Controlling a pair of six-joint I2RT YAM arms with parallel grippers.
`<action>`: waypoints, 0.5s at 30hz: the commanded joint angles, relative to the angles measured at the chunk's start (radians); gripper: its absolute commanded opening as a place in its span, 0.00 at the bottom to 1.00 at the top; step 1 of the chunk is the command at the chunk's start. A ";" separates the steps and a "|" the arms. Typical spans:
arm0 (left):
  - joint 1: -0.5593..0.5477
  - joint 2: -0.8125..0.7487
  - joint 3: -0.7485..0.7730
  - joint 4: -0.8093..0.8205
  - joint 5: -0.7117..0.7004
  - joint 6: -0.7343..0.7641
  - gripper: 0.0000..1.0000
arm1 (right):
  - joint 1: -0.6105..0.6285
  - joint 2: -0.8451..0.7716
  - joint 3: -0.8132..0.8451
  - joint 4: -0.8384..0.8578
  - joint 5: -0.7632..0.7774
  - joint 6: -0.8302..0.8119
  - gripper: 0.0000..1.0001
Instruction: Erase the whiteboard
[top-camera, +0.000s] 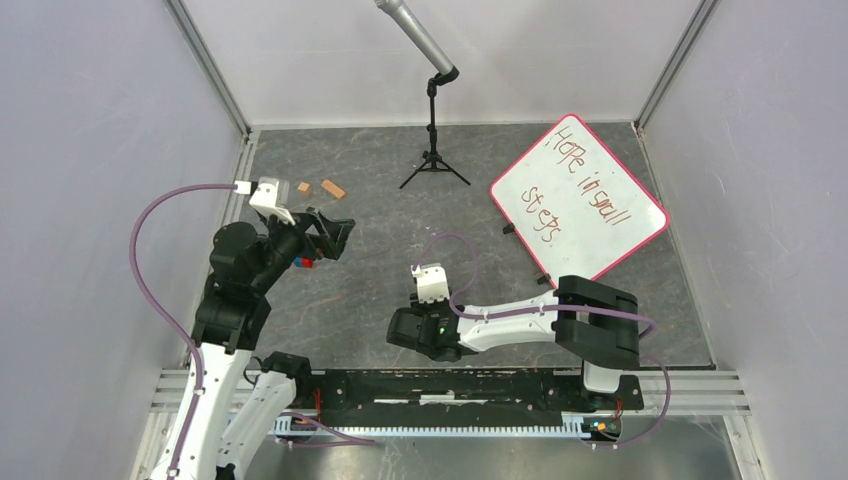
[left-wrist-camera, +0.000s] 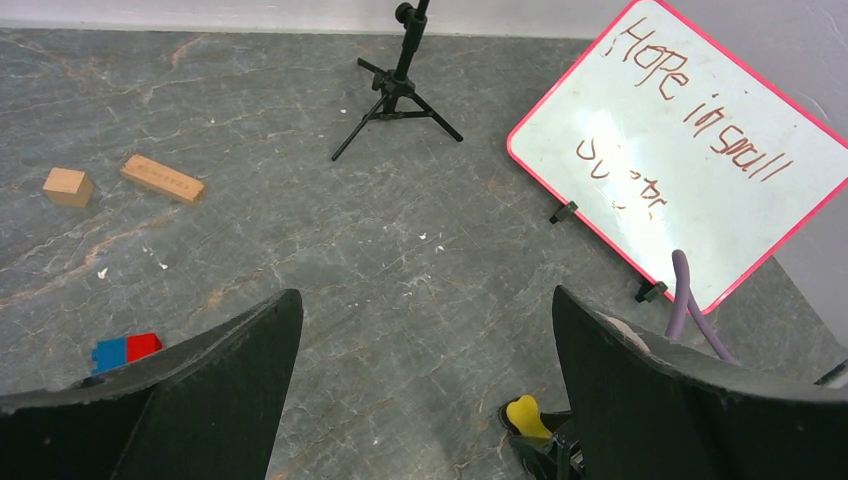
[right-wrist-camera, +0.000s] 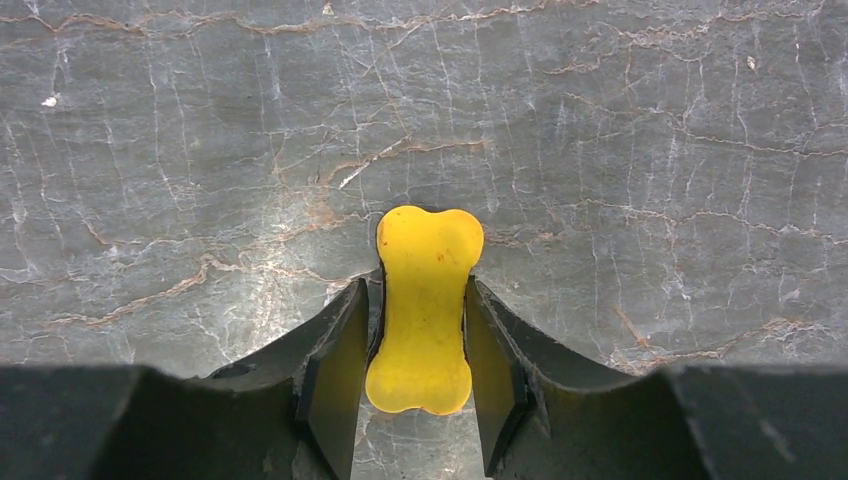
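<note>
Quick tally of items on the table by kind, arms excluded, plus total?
whiteboard: 1
wooden blocks: 2
blue-and-red block: 1
yellow bone-shaped piece: 1
microphone on tripod: 1
Total: 6

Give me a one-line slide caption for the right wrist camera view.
Right gripper part open around the narrow waist of a yellow bone-shaped piece, grey veined tabletop behind.

we see the whiteboard (top-camera: 580, 196) | white, pink-red rim, red handwriting still on it | lying skewed | table's far right corner
</note>
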 joint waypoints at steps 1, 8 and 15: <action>0.006 0.006 0.002 0.030 0.032 0.017 1.00 | -0.001 0.005 0.004 0.032 0.047 0.001 0.46; 0.006 0.015 0.003 0.030 0.044 0.016 1.00 | -0.011 0.013 -0.005 0.036 0.040 0.005 0.46; 0.006 0.019 0.004 0.030 0.051 0.015 1.00 | -0.015 0.015 -0.014 0.027 0.045 0.006 0.40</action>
